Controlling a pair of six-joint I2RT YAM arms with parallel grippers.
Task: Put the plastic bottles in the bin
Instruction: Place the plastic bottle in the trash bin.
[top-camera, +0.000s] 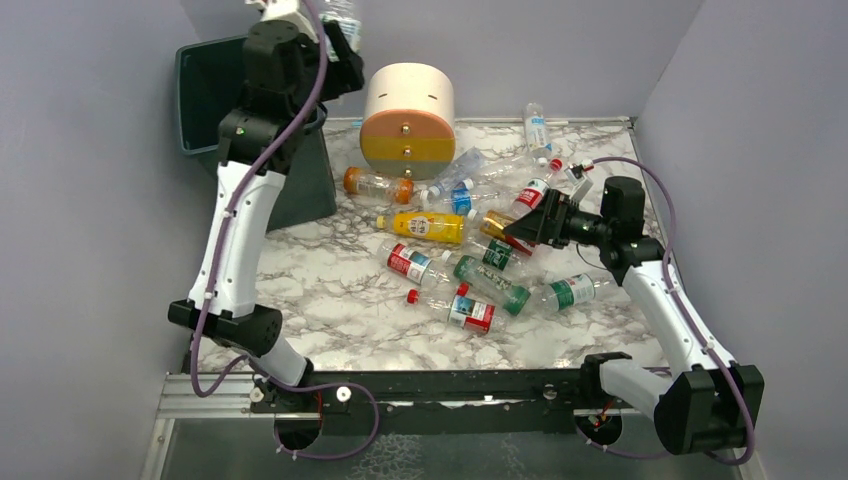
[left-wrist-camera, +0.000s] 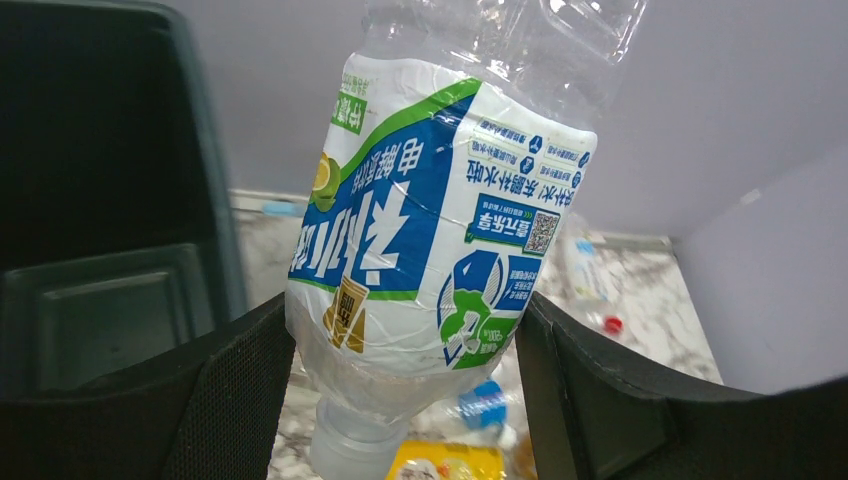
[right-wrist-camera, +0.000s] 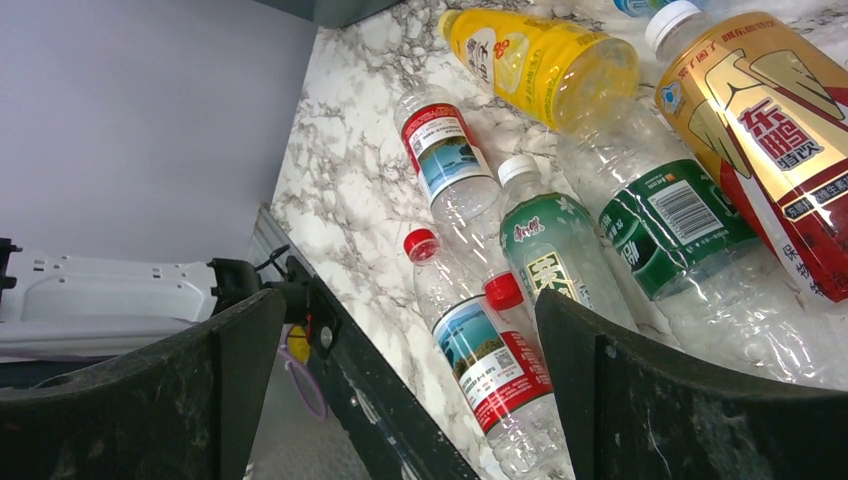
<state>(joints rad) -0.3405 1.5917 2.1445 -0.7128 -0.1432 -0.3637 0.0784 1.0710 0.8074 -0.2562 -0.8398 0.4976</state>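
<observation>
My left gripper (top-camera: 338, 38) is raised high by the far right corner of the dark green-grey bin (top-camera: 205, 85). It is shut on a clear bottle with a blue, green and white label (left-wrist-camera: 440, 230), cap pointing down. The bin's (left-wrist-camera: 100, 200) dark opening lies to the left of that bottle. Several bottles lie in a heap on the marble table: an orange one (top-camera: 378, 184), a yellow one (top-camera: 428, 226), a green-label one (top-camera: 490, 283) and a red-label one (top-camera: 468, 308). My right gripper (top-camera: 527, 230) hangs open over the heap's right side, above the red-label bottle (right-wrist-camera: 490, 360), with nothing between its fingers.
A round cream, orange and yellow drawer unit (top-camera: 407, 118) stands at the back beside the bin. One clear bottle (top-camera: 536, 128) lies apart near the back wall. Grey walls close in both sides. The black base rail (top-camera: 450, 385) runs along the near edge.
</observation>
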